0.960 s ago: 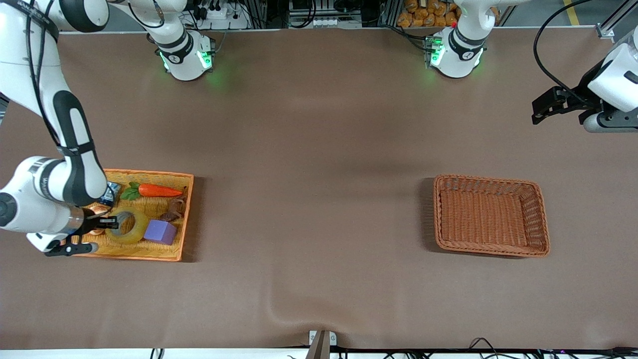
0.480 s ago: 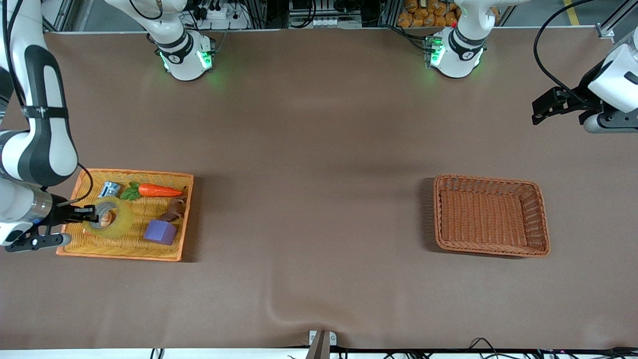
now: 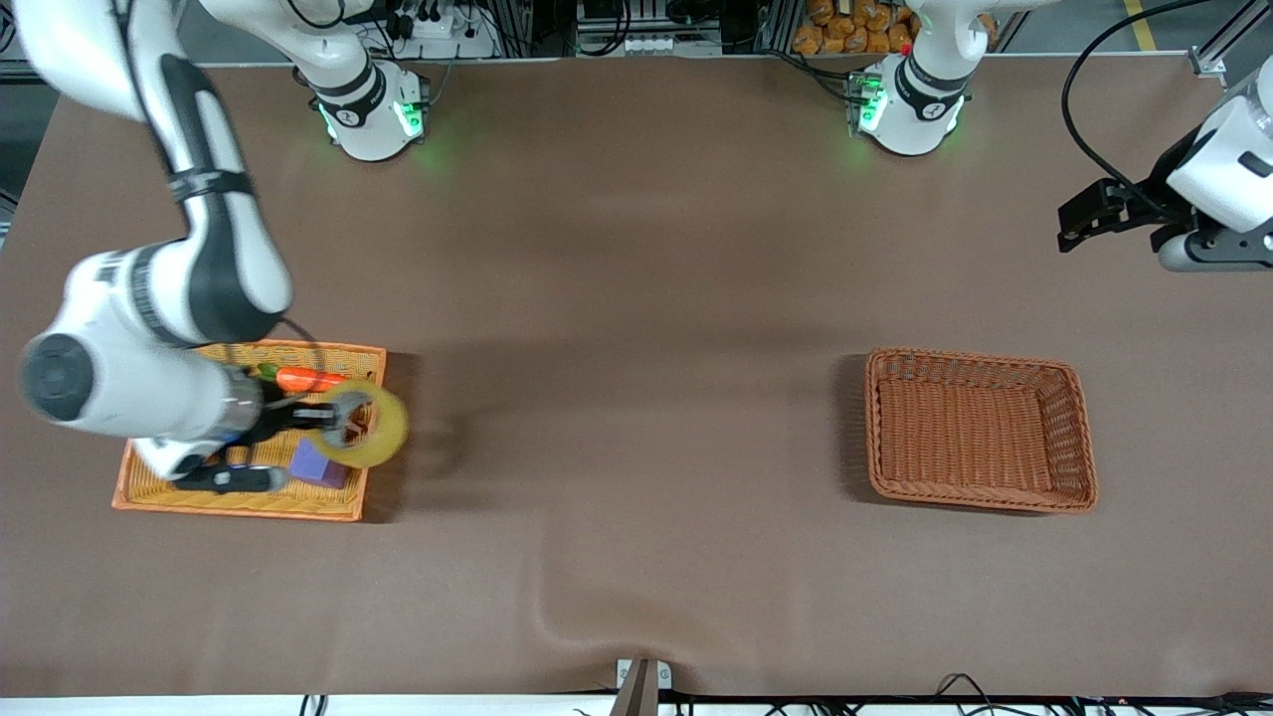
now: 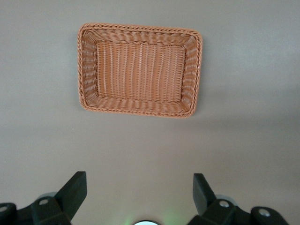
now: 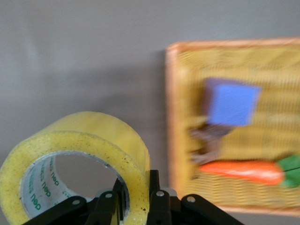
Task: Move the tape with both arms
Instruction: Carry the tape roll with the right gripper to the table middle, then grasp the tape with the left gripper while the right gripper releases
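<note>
Your right gripper [image 3: 323,423] has its jaws clamped on the wall of the tape [image 3: 366,428], one finger inside the ring and one outside, as the right wrist view shows [image 5: 79,164]. The roll is off the surface and hangs over the edge of the yellow tray [image 3: 149,487] that faces the table's middle, above the purple block [image 3: 316,467]. So the pick is done: you have the tape lifted clear of the tray. The carrot [image 3: 308,379] and a small dark item [image 5: 211,136] lie in the tray as well.

What is left, judging from this, is most of the job. You have the whole middle of the table [image 3: 636,298] to cross, a handover to make, and a drop at the other end.

The brown wicker basket [image 3: 980,430] sits near the left arm's end of the table and holds nothing; it looks like the likely destination, and the left wrist view has it squarely in sight [image 4: 139,70].

Your left gripper [image 3: 1079,214] waits up in the air over the table's edge at the left arm's end, its jaws spread wide with nothing between them. It has not come toward the middle for a handover.
</note>
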